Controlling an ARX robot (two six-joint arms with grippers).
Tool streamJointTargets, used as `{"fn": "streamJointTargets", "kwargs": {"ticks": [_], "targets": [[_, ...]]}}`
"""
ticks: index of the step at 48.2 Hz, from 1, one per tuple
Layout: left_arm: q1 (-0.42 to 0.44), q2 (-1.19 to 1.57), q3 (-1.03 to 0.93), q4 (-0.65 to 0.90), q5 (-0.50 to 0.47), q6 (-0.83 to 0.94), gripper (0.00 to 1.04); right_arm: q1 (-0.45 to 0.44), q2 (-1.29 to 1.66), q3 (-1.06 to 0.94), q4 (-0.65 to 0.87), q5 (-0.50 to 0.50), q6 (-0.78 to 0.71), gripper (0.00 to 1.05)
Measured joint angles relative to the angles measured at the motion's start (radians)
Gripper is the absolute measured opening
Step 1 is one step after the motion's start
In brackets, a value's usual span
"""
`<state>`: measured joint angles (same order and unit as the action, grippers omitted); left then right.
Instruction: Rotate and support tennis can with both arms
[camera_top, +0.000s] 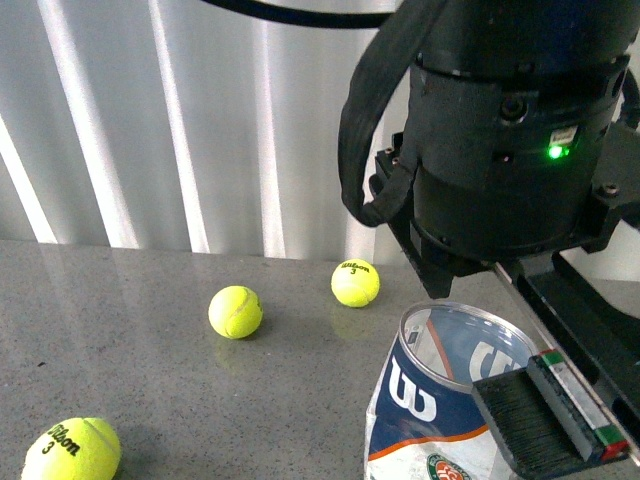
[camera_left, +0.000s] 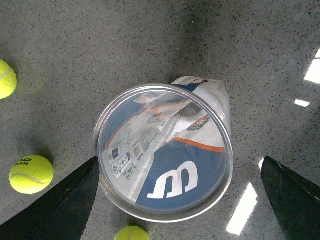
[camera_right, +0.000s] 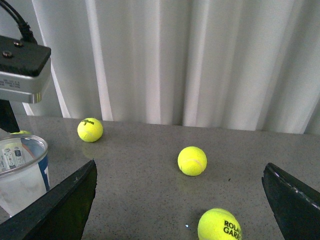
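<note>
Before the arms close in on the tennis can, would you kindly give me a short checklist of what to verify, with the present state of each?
1. Tennis can upright, mouth open, on the table: ok.
2. Can empty: ok, only the label shows through it.
3. Left gripper open and straddling the can: ok, one finger at the rim, the other clear.
4. Right gripper open: ok, but only tennis balls lie between its fingers.
5. Loose tennis balls clear of the can: cannot tell; one lies near its base.
</note>
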<state>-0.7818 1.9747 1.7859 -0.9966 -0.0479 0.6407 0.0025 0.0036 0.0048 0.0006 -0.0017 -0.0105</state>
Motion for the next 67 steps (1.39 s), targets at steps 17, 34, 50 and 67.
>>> {"fn": "streamJointTargets", "kwargs": {"ticks": [17, 34, 50, 67], "targets": [[0.048, -0.189, -0.027, 0.125, 0.121, -0.122, 0.98, 0.000, 0.000, 0.000, 0.000, 0.000, 0.000, 0.98], [0.367, -0.515, -0.297, 0.394, 0.202, -0.346, 0.98, 0.000, 0.000, 0.000, 0.000, 0.000, 0.000, 0.98], [0.575, -0.974, -0.977, 1.091, -0.097, -0.576, 0.75, 0.000, 0.000, 0.000, 0.000, 0.000, 0.000, 0.98], [0.678, -1.220, -1.466, 1.424, -0.045, -0.631, 0.05, 0.000, 0.000, 0.000, 0.000, 0.001, 0.000, 0.98]]}}
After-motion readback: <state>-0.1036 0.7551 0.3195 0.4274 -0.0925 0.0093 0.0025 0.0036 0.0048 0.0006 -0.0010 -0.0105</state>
